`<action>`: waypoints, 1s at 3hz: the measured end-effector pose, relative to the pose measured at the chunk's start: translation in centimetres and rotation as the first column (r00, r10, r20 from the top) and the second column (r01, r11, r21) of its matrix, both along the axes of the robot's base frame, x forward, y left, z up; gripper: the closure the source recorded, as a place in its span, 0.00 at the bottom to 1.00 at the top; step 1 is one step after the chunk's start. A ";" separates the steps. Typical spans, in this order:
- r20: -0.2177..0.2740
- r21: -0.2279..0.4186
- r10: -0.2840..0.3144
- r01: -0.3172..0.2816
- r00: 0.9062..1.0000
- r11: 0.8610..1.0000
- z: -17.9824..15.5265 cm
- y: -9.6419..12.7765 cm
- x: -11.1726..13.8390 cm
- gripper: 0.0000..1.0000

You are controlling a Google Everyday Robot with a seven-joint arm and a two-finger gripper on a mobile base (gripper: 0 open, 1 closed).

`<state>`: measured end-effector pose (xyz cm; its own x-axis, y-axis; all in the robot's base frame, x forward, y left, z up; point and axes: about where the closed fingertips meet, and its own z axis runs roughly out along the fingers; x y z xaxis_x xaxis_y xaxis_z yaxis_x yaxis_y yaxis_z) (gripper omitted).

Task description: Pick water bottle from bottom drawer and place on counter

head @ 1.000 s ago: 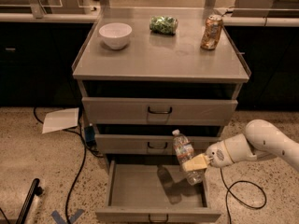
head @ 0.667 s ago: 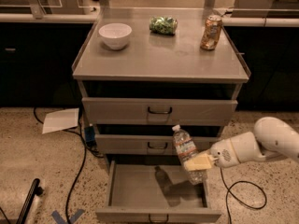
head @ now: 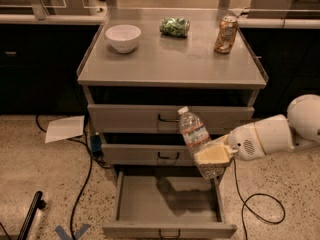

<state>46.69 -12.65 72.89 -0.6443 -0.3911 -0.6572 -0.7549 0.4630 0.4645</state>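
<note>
The water bottle is a clear plastic bottle with a white cap and a white-red label band. It hangs tilted in the air in front of the middle drawer, above the right part of the open bottom drawer. My gripper comes in from the right and is shut on the bottle's lower half. The counter is the flat grey cabinet top above, well higher than the bottle.
On the counter stand a white bowl, a green bag and a dented orange soda can. A sheet of paper and cables lie on the floor to the left. A black cable loops at the right.
My gripper has lifted the water bottle higher and slightly to the right, out of the bottom drawer's space. The arm has drawn back to the right.
</note>
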 end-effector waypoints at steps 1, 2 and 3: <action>0.074 0.005 0.016 -0.016 0.997 1.000 5.6 1.1 0.6 1.00; 0.159 0.008 0.019 -0.021 0.987 1.000 11.0 2.3 0.5 1.00; 0.159 0.008 0.020 -0.021 0.987 1.000 11.0 2.3 0.5 1.00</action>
